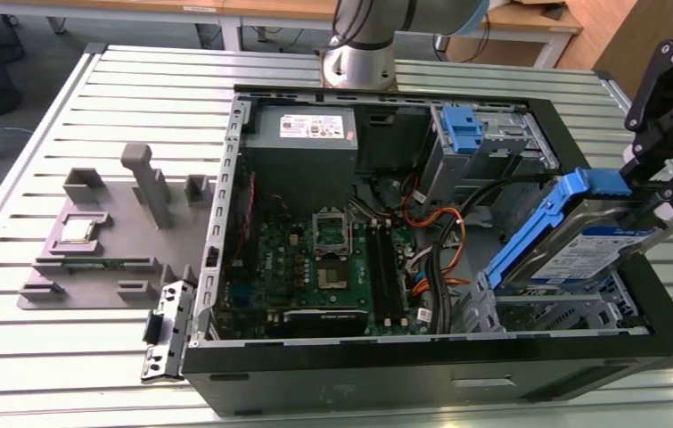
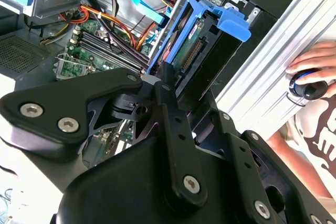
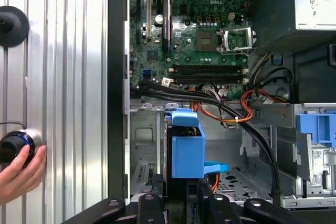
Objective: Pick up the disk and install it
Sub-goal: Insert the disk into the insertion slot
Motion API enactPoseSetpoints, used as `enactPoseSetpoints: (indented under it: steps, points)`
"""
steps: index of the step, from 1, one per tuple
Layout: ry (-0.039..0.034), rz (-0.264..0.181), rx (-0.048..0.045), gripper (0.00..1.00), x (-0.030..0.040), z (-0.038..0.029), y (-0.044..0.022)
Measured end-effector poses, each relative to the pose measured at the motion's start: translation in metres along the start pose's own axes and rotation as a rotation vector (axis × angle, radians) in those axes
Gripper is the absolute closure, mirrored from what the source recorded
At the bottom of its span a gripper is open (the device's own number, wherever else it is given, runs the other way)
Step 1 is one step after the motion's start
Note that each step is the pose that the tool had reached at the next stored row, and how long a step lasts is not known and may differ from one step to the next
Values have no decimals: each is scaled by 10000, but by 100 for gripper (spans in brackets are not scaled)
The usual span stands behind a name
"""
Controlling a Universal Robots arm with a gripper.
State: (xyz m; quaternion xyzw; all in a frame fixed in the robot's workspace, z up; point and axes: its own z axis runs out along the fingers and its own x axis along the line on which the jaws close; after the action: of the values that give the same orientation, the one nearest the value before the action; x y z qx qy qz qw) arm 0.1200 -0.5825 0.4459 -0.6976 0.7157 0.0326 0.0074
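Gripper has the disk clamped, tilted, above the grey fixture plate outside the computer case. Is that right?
Not quite. The gripper does clamp the tilted disk, but the disk sits inside the open computer case, above the metal drive cage, as the exterior view shows.

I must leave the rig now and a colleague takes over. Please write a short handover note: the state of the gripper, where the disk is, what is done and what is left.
Gripper: shut on the disk, holding it by its blue carrier frame.
Disk: held tilted over the drive bay, at the corner of the computer case on the exterior view's right. I cannot tell whether its lower end touches the bay.
Done: the pick-up.
Left: the disk is not yet seated in the bay.
Note: a person's hand rests on a round knob on the table beside the case.
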Motion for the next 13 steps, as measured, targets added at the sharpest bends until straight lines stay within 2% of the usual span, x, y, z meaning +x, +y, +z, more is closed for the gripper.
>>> enactPoseSetpoints:
  steps: [5,13]
  points:
    - [0,0,0,65,3,52,-2]
    - [0,0,0,65,11,191,-7]
